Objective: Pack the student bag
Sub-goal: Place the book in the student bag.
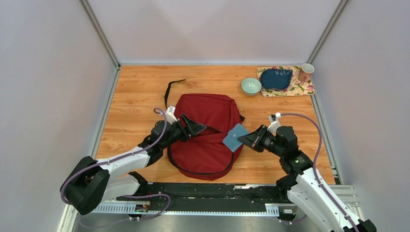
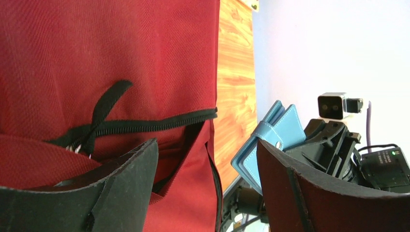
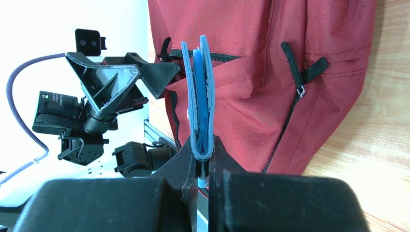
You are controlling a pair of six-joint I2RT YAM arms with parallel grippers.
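Note:
The dark red student bag [image 1: 205, 140] lies flat in the middle of the table, its black front-pocket zipper [image 2: 159, 123] open. My left gripper [image 1: 192, 127] is open over the pocket; in the left wrist view [image 2: 208, 154] one finger [image 2: 121, 186] sits at the pocket mouth and pocket fabric lies between the jaws. My right gripper [image 1: 247, 139] is shut on a small blue wallet [image 1: 235, 137] and holds it at the bag's right edge. The wallet stands edge-on in the right wrist view [image 3: 200, 106], clamped at its lower end by my right gripper [image 3: 205, 152], with the bag [image 3: 270, 72] behind it.
A pale green bowl [image 1: 251, 86] stands at the back right. Beside it a floral placemat [image 1: 300, 89] carries a dark blue pouch [image 1: 276, 78] and a mug [image 1: 305, 72]. A black strap [image 1: 170, 89] trails from the bag's top left. White walls enclose the table.

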